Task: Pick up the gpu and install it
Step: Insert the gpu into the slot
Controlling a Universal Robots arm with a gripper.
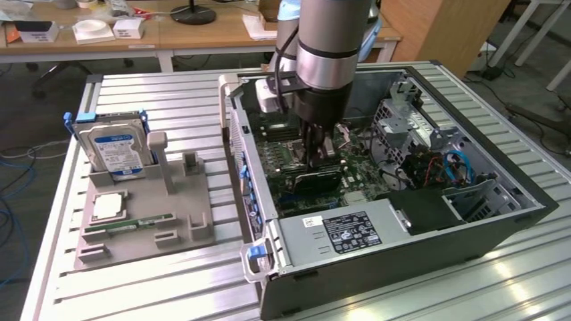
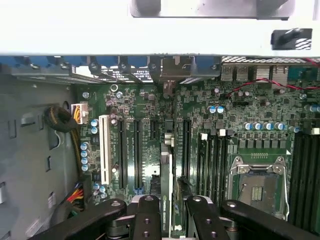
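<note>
- Wrist view, nearest: end effector point(image 2: 167, 217) at lower centre of frame, its two black fingers point(image 2: 148, 220) part open around the top edge of the gpu point(image 2: 166, 172), a thin card seen edge-on.
- The gpu stands upright over the motherboard point(image 2: 250, 115), roughly in line with the dark slots point(image 2: 136, 150) beside the white slot point(image 2: 104, 149). Cannot tell whether its edge is seated.
- Handling judgement: light, stiff, thin, fragile; hold by the bare top edge or the metal bracket end, never on components; keep it square, as tilt would jam the connector.
- Exterior view, centre of frame: the arm reaches down into the open computer case point(image 1: 526, 207); gpu point(image 1: 319, 179) low under the end effector point(image 1: 319, 157).
- The exterior view adds the tray point(image 1: 134, 247) at left on the slatted surface point(image 1: 428, 294), carrying a hard drive point(image 1: 114, 148) and a memory stick point(image 1: 130, 225); the wrist view gives slot alignment.
</note>
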